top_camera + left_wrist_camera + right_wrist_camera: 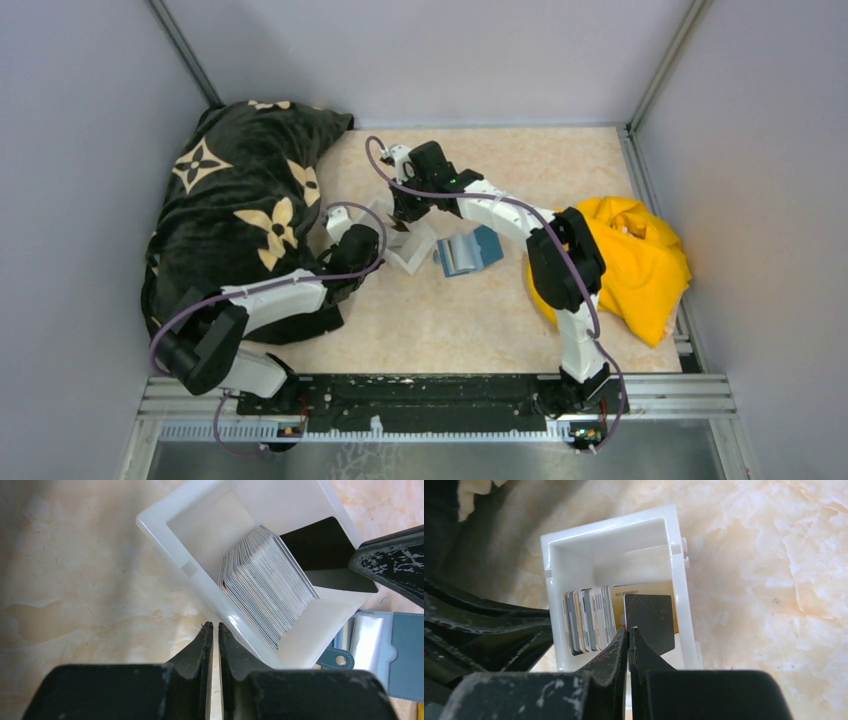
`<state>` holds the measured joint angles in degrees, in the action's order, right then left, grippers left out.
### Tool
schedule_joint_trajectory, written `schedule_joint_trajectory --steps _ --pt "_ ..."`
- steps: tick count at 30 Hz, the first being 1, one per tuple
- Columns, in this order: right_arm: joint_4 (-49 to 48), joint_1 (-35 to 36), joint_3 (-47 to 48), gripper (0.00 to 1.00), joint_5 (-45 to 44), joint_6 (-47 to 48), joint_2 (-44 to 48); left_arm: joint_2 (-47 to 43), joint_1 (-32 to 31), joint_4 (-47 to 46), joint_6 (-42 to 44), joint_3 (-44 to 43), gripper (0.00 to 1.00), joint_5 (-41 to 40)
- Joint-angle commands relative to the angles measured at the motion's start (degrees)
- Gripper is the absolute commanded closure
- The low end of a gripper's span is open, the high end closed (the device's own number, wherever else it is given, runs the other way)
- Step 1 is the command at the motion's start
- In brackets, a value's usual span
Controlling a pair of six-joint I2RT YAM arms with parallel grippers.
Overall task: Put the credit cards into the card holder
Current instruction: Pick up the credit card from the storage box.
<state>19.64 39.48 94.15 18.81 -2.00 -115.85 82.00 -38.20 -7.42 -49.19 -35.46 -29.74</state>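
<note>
Two grippers meet at a white tray (155,527). Right gripper (628,628) is clamped tight on a dark card (651,625) beside the stacked credit cards (589,622); drawing one out looks like the step. Left gripper (213,625), nearly closed and empty, touches the tray wall. Next, the card must reach the teal card holder (405,655) at that gripper's right.

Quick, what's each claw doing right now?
Left gripper: nearly closed, holding nothing, tips beside the white tray.
Right gripper: closed on a dark credit card at that tray.
</note>
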Motion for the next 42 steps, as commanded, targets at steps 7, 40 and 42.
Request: schedule_joint_trajectory --steps 7,40,42 --pt "-0.1 0.8 -1.3 1.00 -2.4 0.7 7.5 -6.5 0.2 -1.8 5.1 1.7 0.69 -1.7" --pt "-1.1 0.8 -15.1 1.00 0.0 -2.6 27.3 -22.2 0.1 -7.6 24.3 4.0 0.12 21.2" --pt "-1.1 0.7 -16.4 1.00 0.4 -2.8 28.7 -22.9 0.1 -8.2 25.4 4.1 0.12 24.5"
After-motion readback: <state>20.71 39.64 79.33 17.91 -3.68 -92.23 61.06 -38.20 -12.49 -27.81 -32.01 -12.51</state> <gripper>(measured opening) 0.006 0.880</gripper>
